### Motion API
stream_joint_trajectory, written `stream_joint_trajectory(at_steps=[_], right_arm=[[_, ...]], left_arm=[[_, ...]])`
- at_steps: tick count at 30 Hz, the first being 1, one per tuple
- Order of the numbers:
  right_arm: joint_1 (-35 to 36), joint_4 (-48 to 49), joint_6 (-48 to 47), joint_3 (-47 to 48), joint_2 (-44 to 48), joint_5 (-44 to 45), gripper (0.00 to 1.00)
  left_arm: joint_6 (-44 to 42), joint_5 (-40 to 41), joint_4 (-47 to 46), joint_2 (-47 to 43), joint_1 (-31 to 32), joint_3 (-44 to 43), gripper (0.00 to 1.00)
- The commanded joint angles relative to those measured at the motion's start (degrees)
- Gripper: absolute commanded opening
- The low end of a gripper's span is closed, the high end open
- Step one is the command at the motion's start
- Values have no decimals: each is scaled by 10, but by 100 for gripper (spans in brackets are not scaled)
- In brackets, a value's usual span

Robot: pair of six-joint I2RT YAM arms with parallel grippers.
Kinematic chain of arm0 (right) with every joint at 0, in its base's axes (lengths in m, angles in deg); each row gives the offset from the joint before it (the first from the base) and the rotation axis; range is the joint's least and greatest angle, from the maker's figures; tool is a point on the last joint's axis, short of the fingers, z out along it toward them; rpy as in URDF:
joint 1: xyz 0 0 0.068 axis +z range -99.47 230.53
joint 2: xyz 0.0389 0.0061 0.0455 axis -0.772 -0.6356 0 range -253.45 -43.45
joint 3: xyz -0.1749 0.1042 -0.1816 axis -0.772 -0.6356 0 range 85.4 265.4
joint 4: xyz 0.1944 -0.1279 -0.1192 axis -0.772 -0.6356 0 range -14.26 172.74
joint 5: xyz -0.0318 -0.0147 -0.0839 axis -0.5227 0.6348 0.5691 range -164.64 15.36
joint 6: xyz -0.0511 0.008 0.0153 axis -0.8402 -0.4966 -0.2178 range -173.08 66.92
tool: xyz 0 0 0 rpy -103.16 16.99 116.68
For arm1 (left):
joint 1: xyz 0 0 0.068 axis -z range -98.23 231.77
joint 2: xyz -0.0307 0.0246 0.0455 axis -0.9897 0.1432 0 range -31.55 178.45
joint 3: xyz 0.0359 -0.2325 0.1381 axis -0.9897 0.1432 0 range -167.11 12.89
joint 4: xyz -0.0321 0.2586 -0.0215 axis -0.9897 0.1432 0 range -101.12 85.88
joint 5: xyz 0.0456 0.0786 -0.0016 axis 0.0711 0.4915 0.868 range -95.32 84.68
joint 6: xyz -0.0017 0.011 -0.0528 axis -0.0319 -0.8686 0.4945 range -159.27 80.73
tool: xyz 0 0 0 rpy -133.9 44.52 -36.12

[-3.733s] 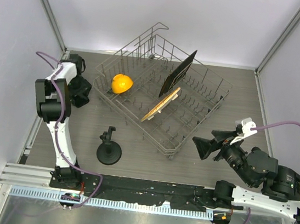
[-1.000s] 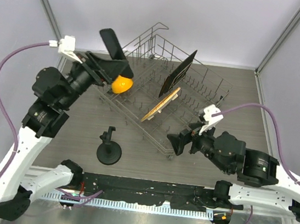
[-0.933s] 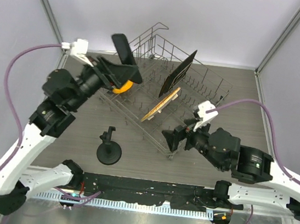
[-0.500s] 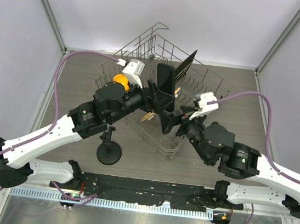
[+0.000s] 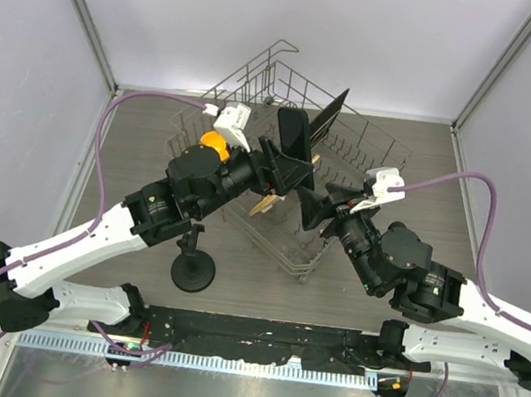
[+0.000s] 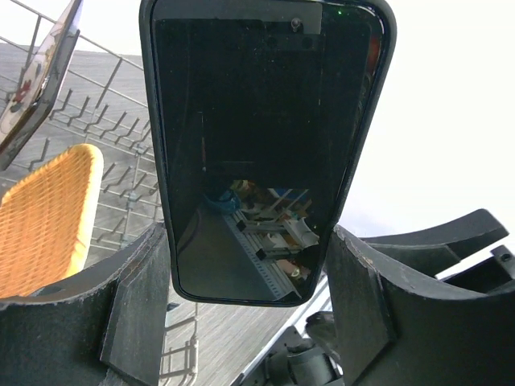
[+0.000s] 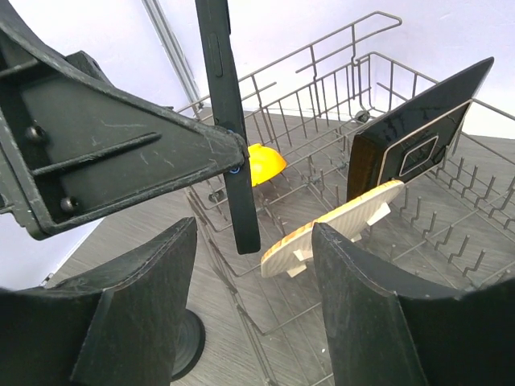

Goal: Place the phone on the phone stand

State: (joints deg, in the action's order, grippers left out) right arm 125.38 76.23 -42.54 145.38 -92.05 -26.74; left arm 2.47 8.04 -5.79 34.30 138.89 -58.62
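In the top view, the phone stand [image 5: 193,265] sits on the grey table [image 5: 435,172] at about 7 o'clock from the wire rack [image 5: 373,164], with its round base flat and its short arm rising toward 12 o'clock. Nothing rests on it. An orange object [image 5: 207,138] lies in the rack's 9 o'clock end, partly hidden by the left arm.

The left tool [image 5: 287,165] reaches over the rack and is clamped on the lower part of the phone [image 5: 293,136], which stands upright in the air, well apart from the stand and at about 1 o'clock from it. The left wrist view shows the phone's glossy face pressed between the two fingers [image 6: 137,314], its top end sticking out toward 12 o'clock.

In the rack, a tan woven piece [image 5: 265,201] leans just below the phone, and a thin black board [image 5: 327,119] stands tilted at 1 o'clock from it.

The right tool [image 5: 315,208] hangs at 4 o'clock from the phone, near it but not touching. Its jaws are partly open with nothing between them, and they point toward 10 o'clock. The right wrist view shows the phone edge-on [image 7: 229,121], apart from both right fingers [image 7: 378,322]
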Motion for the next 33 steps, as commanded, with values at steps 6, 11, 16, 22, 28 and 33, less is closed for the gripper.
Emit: stream_joint_trajectory(at_steps=[6, 11, 16, 22, 28, 33], right_arm=[[-18, 62, -14, -2, -18, -4, 53], [-39, 62, -8, 8, -35, -21, 43], [-59, 83, 2, 10, -47, -44, 40], [-71, 97, 1, 12, -62, -56, 34], [-84, 100, 1, 7, -59, -98, 0], [-113, 101, 18, -22, -13, -169, 0]], left_arm=[[41, -11, -95, 2, 5, -9, 0], [42, -9, -94, 1, 7, -11, 0], [44, -6, -93, -2, 10, -9, 0], [46, -10, -92, -3, 11, -10, 1], [24, -27, -96, -12, 11, -1, 21], [10, -91, -102, -50, -18, 19, 100]])
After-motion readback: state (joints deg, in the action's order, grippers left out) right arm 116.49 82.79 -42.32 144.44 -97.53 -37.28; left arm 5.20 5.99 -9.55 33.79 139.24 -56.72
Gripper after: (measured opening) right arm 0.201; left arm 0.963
